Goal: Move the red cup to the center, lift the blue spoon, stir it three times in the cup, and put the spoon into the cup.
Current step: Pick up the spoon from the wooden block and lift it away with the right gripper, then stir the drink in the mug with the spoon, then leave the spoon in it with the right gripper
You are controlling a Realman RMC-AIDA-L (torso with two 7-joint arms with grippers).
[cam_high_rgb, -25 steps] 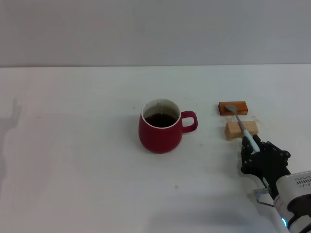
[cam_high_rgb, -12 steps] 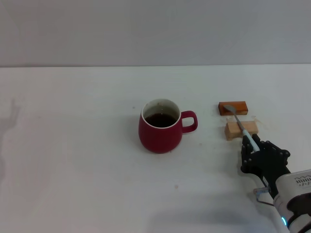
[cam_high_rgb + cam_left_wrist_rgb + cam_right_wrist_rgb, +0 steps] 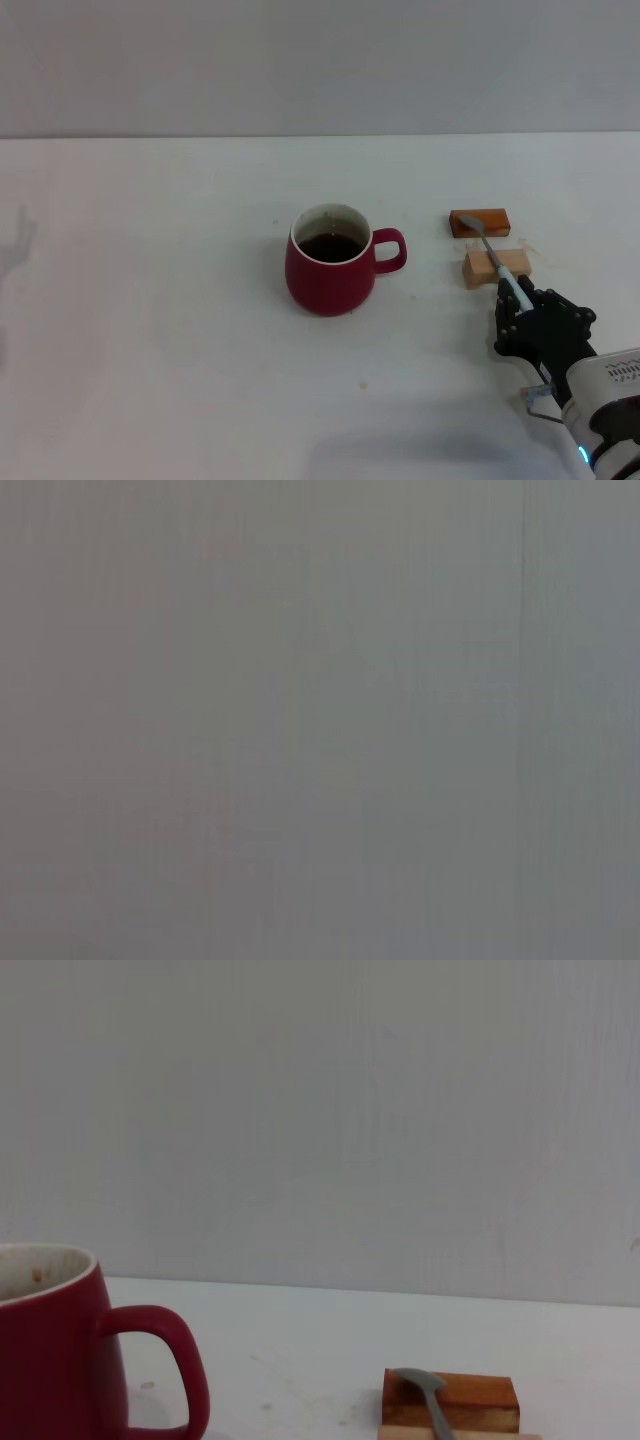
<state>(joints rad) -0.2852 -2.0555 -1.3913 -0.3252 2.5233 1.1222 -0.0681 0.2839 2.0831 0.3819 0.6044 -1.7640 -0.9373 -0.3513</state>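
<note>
The red cup [image 3: 330, 270] stands mid-table with dark liquid inside, its handle pointing toward the right arm; it also shows in the right wrist view [image 3: 60, 1360]. The blue spoon [image 3: 492, 252] lies across two small wooden blocks, its grey bowl over the darker far block. Its pale blue handle runs down into my right gripper [image 3: 520, 305], which is shut on the handle's end near the table's front right. The right wrist view shows the spoon's bowl [image 3: 418, 1380] on the block. The left gripper is out of view.
A dark orange-brown block [image 3: 480, 221] and a lighter wooden block [image 3: 497, 268] sit to the right of the cup, one behind the other. A white table [image 3: 150, 300] spreads around, with a grey wall behind. The left wrist view shows only flat grey.
The spoon's bowl is still over the dark block. The gripper itself has barely moved. The cup has not moved.
</note>
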